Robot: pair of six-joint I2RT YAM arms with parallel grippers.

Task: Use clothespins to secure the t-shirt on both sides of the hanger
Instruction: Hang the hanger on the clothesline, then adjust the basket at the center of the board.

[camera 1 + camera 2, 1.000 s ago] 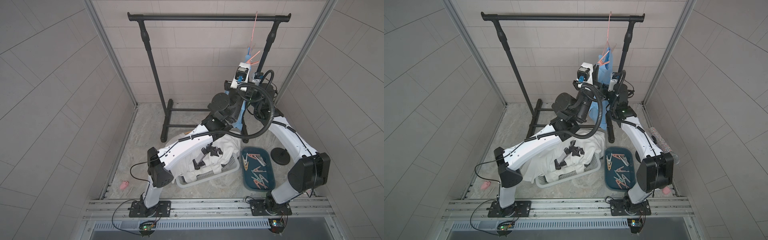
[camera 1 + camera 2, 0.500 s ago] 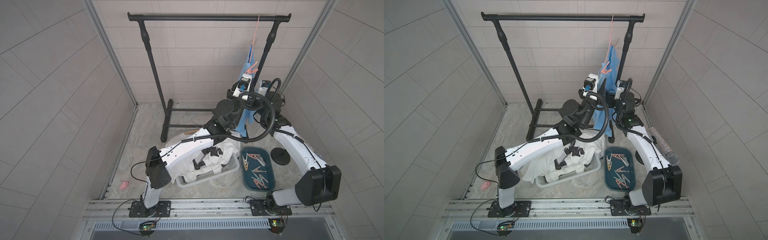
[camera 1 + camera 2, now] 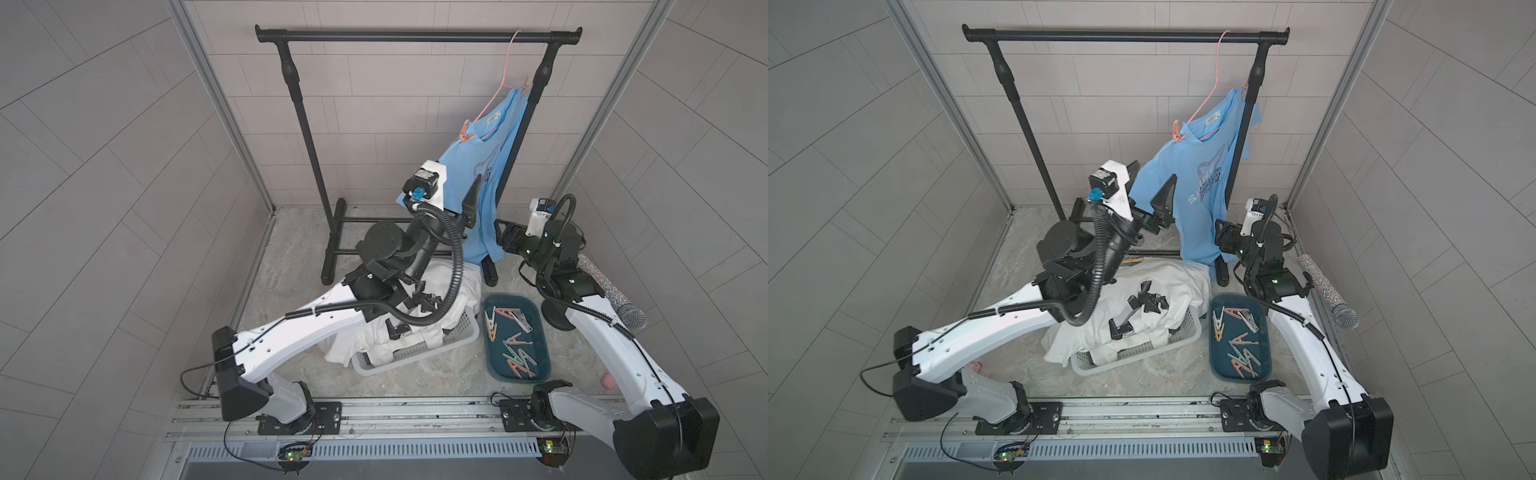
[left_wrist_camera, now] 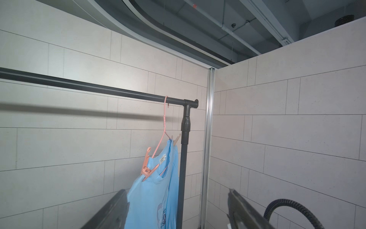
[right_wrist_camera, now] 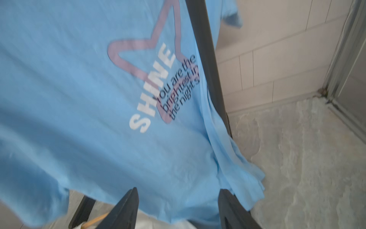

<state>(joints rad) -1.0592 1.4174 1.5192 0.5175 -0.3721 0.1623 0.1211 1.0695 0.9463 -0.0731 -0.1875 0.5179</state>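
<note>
The blue t-shirt (image 3: 1196, 208) hangs on the pink hanger (image 4: 164, 119) at the right end of the rail (image 4: 99, 88), close against the post (image 4: 185, 123). The near clothespin (image 4: 146, 166) and far clothespin (image 4: 175, 139) (partly hidden by the post) bite its shoulders, so it cannot slide off the sloping wire. Both sides look pinned, which would explain why the left claw (image 3: 1148, 183) and right claw (image 5: 178, 190) are spread and empty near the shirt. Spare clothespins (image 3: 1243, 358) lie in the tray (image 3: 1212, 345) on the floor (image 3: 1017, 365).

rail (image 4: 99, 89) bare left of the hanger (image 4: 164, 119) — upright post (image 4: 185, 123) crowds its right.
</note>
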